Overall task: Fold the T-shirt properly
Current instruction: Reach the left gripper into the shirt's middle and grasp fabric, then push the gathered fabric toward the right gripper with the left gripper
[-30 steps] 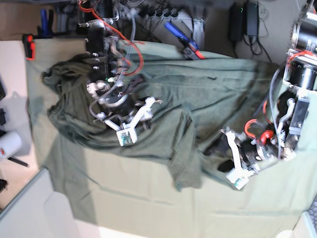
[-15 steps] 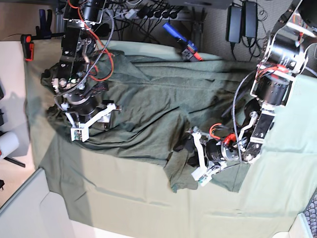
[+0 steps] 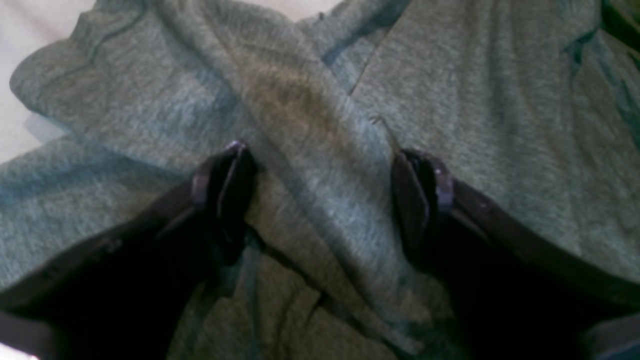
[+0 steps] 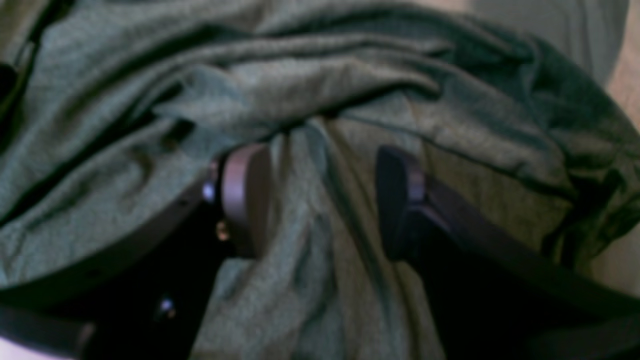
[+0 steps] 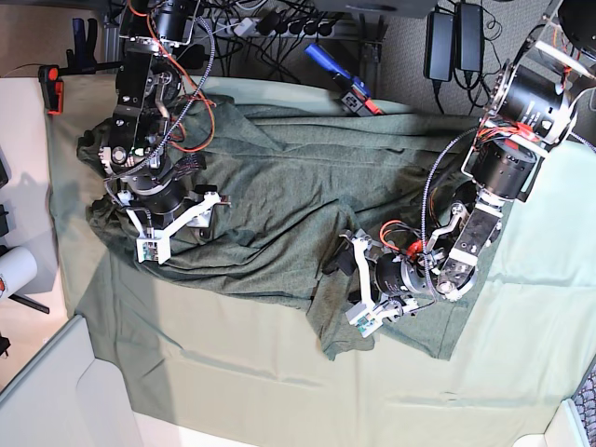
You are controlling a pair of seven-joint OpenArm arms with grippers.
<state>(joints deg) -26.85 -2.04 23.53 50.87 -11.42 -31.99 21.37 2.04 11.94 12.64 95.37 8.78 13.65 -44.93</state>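
Dark heathered grey-green knit, the T-shirt, spread wrinkled across the middle of the bench on a paler mint-green table cloth. Bunched near the left edge, running rightward past the centre, with one short sleeve drooping toward the near edge.

Left gripper on the right half of the bench, low over the sleeve, white fingers set apart on either side of a raised fold. Seen close through the left wrist camera: left gripper with dark pads spaced widely, a ridge of T-shirt fabric between them, not pinched.

Right gripper near the left edge, over the bunched end, white fingers splayed wide. Seen close through the right wrist camera: right gripper with pads parted, a fold of T-shirt rising in the gap, touching the left-hand pad, clear of the other.

Beyond the far edge, tangled black cables and a blue-handled tool. At the far left corner, a red clamp. Off the left edge, a white roll.
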